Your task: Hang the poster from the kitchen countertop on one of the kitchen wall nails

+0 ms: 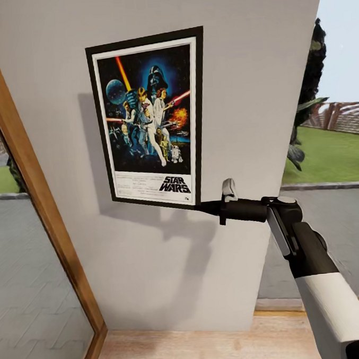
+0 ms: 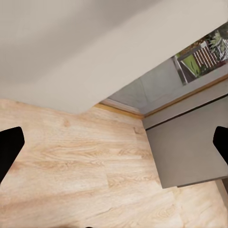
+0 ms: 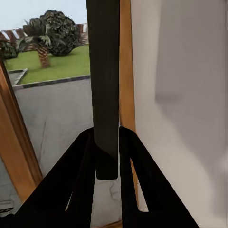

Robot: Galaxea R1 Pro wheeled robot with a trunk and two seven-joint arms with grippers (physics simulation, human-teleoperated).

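Note:
The poster [image 1: 149,117] is held upright in the air in front of the pale wall [image 1: 247,64], its black frame and white border around blue-black artwork with red lightsabers. My right gripper [image 1: 203,204] is shut on the poster's lower right corner, reaching in from the right. In the right wrist view the frame's dark edge [image 3: 105,71] runs between the two black fingers [image 3: 80,166]. My left gripper [image 2: 114,147] is open above the wooden floor with nothing between its fingertips [image 2: 9,147]. The kitchen countertop is out of view.
A wooden window frame [image 1: 37,199] borders the wall on the left, with glazing onto a paved yard. Another window and lawn [image 1: 332,154] lie to the right. A grey flat-fronted unit [image 2: 190,147] stands on the wooden floor [image 2: 71,161] near the wall's foot.

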